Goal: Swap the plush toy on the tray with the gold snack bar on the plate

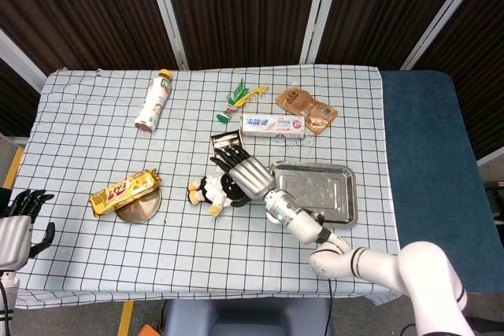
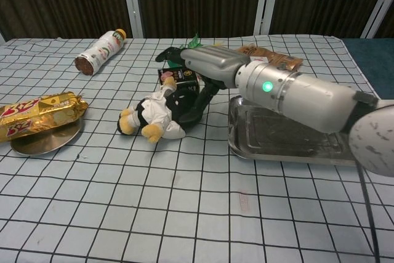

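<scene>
I work in a lab-type test bay: a table (image 1: 87, 265) draped in a black-gridded white cloth fills the centre of the frame, dark brown curtains (image 1: 236, 5) with white metal struts (image 1: 167, 9) close off the top, and the table's bare blue top runs down the right.

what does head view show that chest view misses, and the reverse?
Only the head view shows the left hand, idle off the table's left edge. The chest view shows more clearly a thumb beside the plush toy under the raised fingers of the right hand. Both show the gold snack bar on the plate and the tray.
</scene>
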